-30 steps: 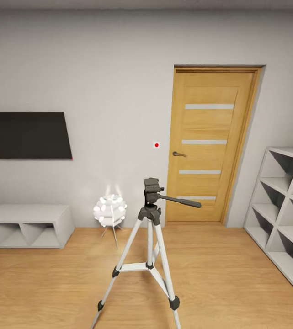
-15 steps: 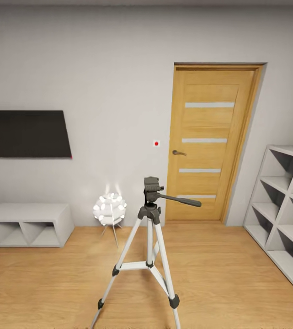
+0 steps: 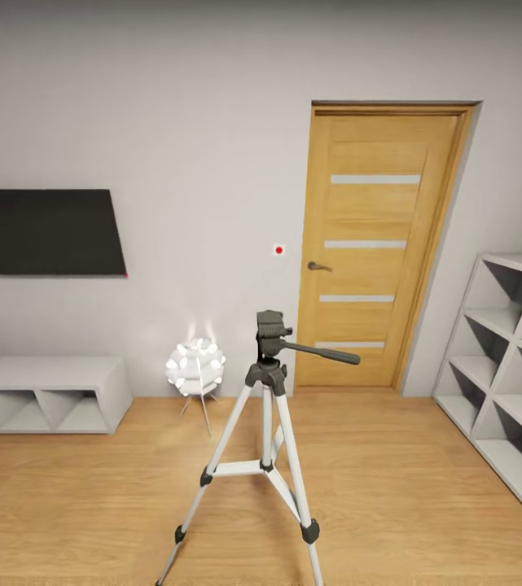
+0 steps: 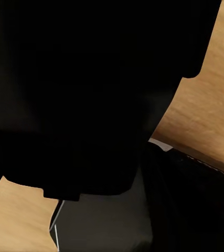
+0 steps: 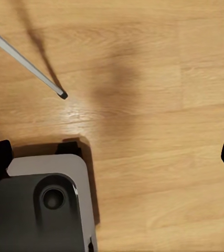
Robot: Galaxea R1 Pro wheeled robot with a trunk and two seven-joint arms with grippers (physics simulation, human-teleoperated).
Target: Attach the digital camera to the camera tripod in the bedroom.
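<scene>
I was on the approach leg: camera tripod (image 3: 267, 407) stood centre-floor ahead of the wooden door (image 3: 375, 244), matte black pan head on silver legs. Digital camera unseen. Right pincer looked spread, empty, over wood floor (image 5: 153, 79); left's state I couldn't tell. Next: locate the camera.

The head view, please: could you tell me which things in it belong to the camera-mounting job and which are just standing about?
Belongs to the job:
camera tripod, its pan head bare, no camera mounted

Just standing about:
ball lamp
wooden door
wall screen
low white bench
cube shelves
</scene>
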